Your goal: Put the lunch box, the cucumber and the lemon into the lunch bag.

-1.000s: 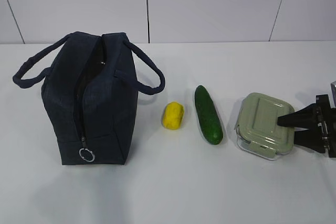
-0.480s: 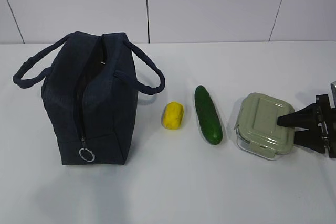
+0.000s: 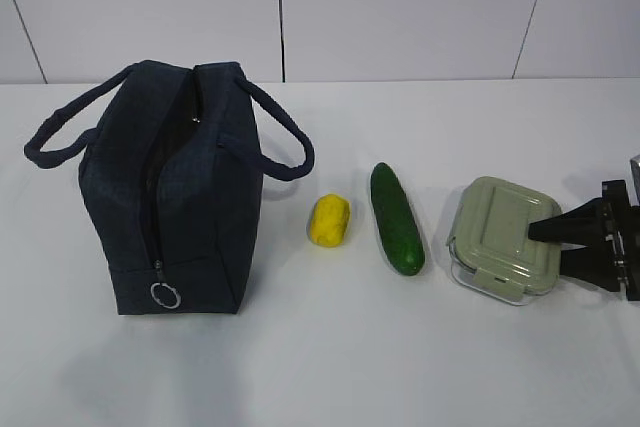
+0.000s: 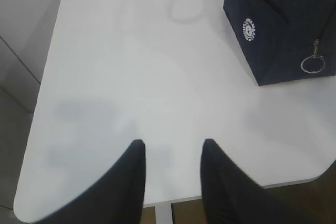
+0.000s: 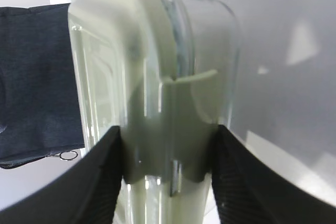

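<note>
The lunch box (image 3: pixel 503 237), clear glass with a sage-green lid, sits on the white table at the right. My right gripper (image 3: pixel 548 250) reaches in from the right edge, and its two black fingers press the box's sides. The right wrist view shows the box (image 5: pixel 152 77) filling the gap between the fingers (image 5: pixel 167 129). The cucumber (image 3: pixel 397 217) lies left of the box, with the yellow lemon (image 3: pixel 329 220) beside it. The navy lunch bag (image 3: pixel 170 187) stands at the left. My left gripper (image 4: pixel 170 145) is open and empty over the table's near left corner, out of the exterior view.
The bag's silver ring pull (image 3: pixel 165 295) hangs low on the side facing me, and the zipper slot above it looks parted. The bag's white logo (image 4: pixel 248 29) shows in the left wrist view. The table edge (image 4: pixel 157 203) lies under the left fingers.
</note>
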`<state>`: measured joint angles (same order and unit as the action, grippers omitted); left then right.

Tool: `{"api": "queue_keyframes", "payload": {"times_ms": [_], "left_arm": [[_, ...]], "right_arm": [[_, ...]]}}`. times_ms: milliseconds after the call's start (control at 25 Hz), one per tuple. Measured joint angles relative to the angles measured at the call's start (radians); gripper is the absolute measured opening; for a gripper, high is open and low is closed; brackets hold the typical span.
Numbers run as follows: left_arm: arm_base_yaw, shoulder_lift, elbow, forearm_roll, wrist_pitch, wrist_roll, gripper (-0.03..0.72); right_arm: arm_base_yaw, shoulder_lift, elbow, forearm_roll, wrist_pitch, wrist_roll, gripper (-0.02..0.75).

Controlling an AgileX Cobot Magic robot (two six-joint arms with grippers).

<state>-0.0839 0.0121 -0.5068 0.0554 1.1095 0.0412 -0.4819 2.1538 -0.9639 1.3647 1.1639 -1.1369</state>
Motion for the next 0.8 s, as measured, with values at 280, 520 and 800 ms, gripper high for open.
{"api": "queue_keyframes", "payload": {"times_ms": [280,520,800], "left_arm": [[0.000,0.000,0.000,0.000,0.000,0.000,0.239],[0.000,0.000,0.000,0.000,0.000,0.000,0.238],[0.000,0.000,0.000,0.002,0.000,0.000,0.238]], "right_arm": [[0.000,0.000,0.000,0.000,0.000,0.006,0.365],[0.000,0.000,0.000,0.000,0.000,0.018,0.363],[0.000,-0.035,0.000,-0.027,-0.036,0.036,0.363]]}}
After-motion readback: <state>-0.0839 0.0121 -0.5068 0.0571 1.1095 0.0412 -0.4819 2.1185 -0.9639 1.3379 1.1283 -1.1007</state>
